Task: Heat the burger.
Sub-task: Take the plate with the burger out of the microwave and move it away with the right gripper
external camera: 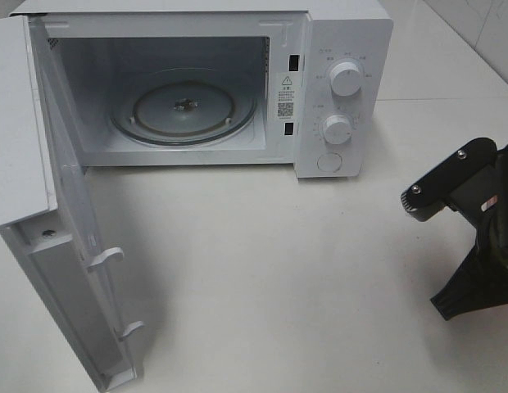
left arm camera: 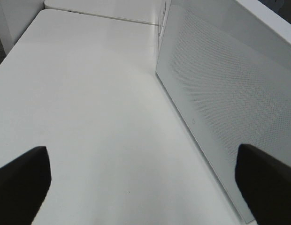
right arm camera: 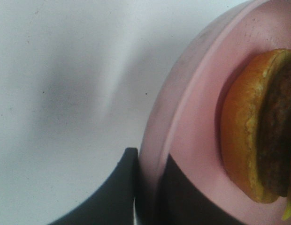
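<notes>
My right end effector (right arm camera: 148,187) is clamped narrow on the rim of the pink plate (right arm camera: 192,136), one finger on each face of the edge. The burger (right arm camera: 258,126) sits on that plate, its golden bun and dark patty just beyond my grip. From above, only my right arm (external camera: 475,221) shows, at the right edge over the white bench (external camera: 278,278). My left end effector (left arm camera: 145,180) stands wide, holding nothing, just beside the outer face of the microwave door (left arm camera: 230,93). Farther back, the microwave (external camera: 238,90) stands with that door swung fully open and the glass turntable (external camera: 184,106) bare inside.
</notes>
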Motion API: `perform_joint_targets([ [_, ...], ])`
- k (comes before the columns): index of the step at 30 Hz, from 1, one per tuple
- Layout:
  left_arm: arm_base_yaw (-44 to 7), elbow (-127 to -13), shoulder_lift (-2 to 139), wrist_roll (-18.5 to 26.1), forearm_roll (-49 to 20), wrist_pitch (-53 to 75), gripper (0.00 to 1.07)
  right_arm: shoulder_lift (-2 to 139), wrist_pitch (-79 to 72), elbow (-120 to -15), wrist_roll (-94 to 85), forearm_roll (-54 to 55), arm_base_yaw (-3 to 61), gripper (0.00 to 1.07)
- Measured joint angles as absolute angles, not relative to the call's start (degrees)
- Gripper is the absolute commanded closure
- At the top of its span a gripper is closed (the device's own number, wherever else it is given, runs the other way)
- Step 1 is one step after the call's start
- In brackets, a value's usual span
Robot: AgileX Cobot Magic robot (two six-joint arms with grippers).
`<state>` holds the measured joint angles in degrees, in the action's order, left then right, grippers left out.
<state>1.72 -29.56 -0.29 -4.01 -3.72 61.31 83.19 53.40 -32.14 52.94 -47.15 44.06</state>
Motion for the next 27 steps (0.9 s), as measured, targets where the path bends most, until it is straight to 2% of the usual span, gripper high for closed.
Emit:
perform_joint_targets([
  [10,1.7,-29.6,-0.3,-4.0,-3.7,61.3,0.07,85.2,53.8,-32.6,58.6,-47.3,43.9,1.07],
  [19,1.7,-29.6,-0.3,-4.0,-3.7,61.3,0.07,90.1,51.1,-32.8,60.4,-48.5,37.4,1.06],
  [27,1.7,-29.6,-0.3,-4.0,-3.7,61.3,0.07,95.0,45.5,-32.9,62.4,-51.7,36.3,1.06],
])
